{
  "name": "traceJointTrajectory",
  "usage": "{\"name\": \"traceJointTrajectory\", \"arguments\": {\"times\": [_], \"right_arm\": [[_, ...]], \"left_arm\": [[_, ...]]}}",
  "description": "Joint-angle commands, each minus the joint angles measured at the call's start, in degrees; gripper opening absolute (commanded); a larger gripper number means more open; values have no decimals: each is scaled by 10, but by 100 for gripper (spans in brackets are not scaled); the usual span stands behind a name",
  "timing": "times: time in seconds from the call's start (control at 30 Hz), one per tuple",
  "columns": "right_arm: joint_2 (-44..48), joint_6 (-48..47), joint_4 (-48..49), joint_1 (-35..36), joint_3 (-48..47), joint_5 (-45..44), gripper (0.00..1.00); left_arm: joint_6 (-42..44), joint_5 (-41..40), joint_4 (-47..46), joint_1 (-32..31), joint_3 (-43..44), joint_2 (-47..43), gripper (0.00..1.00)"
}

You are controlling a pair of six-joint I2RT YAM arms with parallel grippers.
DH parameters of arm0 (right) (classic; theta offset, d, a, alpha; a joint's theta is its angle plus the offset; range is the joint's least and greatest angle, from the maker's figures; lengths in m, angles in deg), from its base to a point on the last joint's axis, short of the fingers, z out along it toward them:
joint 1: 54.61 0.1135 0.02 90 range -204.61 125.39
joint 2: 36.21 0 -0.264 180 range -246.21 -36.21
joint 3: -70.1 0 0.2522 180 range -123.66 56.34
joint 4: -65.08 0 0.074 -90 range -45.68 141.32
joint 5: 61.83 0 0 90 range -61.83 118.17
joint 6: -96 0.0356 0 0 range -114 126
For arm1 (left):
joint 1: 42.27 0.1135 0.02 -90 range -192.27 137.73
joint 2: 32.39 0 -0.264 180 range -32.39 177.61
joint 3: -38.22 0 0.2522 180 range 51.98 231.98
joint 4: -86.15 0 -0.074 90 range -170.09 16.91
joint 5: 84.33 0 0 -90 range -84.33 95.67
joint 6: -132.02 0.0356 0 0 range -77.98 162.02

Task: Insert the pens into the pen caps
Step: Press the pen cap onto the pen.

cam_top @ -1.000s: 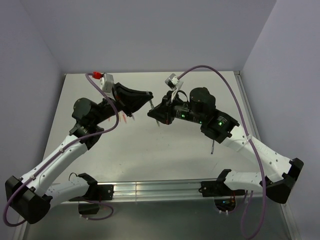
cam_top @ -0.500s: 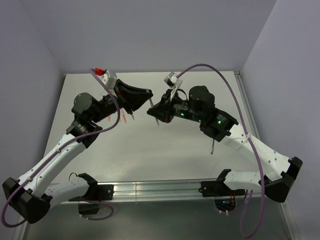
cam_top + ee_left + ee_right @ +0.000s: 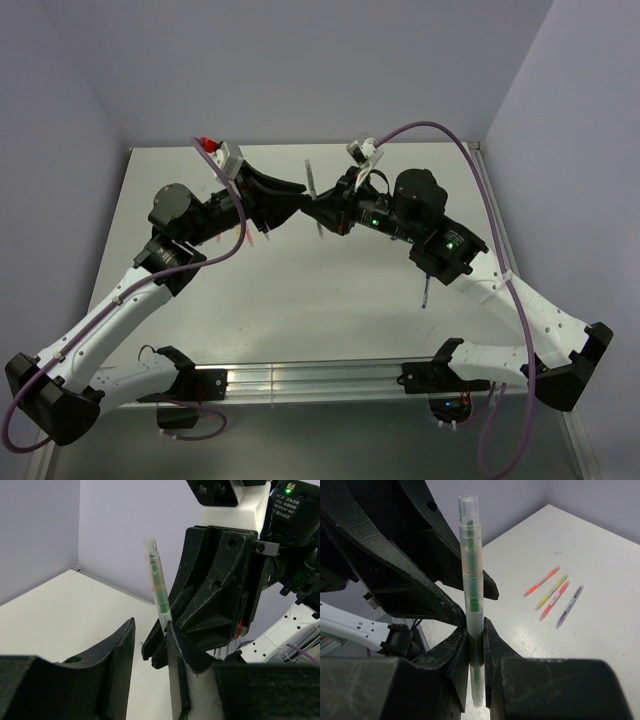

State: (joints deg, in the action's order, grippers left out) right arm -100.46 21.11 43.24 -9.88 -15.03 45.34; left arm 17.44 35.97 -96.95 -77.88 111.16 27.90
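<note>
Compared with a second ago, the left tool point(image 3: 151, 625) has let go. Its fingers were pressed together then, and now they stand a little apart with a clear gap between them, holding nothing. It sits just beside the right tool point(image 3: 476, 630), almost tip to tip above the middle of the surface point(image 3: 340, 300).

The right tool has turned and risen slightly. In the overhead view the green-clear pen point(image 3: 471, 580) now stands upright above the two tools, where before we could hardly see it. The right tool's fingers are clamped narrowly on the lower part of that pen, and its grip looks unchanged. A clear cap point(image 3: 149, 545) sits over the pen's upper end, and a short length of pen pokes out below the fingers.

From the left wrist, the pen rises just beyond the parted fingers, and we cannot tell whether they touch it.

Four other pens point(image 3: 552, 595), pink, yellow, red-pink and grey, lie near one another on the surface, as before. A dark pen point(image 3: 427, 295) lies apart from them under the right arm, also unmoved.
</note>
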Motion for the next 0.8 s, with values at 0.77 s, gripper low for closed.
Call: {"name": "traceJointTrajectory", "arguments": {"times": [0.77], "right_arm": [[47, -18, 110, -2, 31, 84, 0]], "left_arm": [[-54, 43, -32, 73, -3, -58, 52]]}}
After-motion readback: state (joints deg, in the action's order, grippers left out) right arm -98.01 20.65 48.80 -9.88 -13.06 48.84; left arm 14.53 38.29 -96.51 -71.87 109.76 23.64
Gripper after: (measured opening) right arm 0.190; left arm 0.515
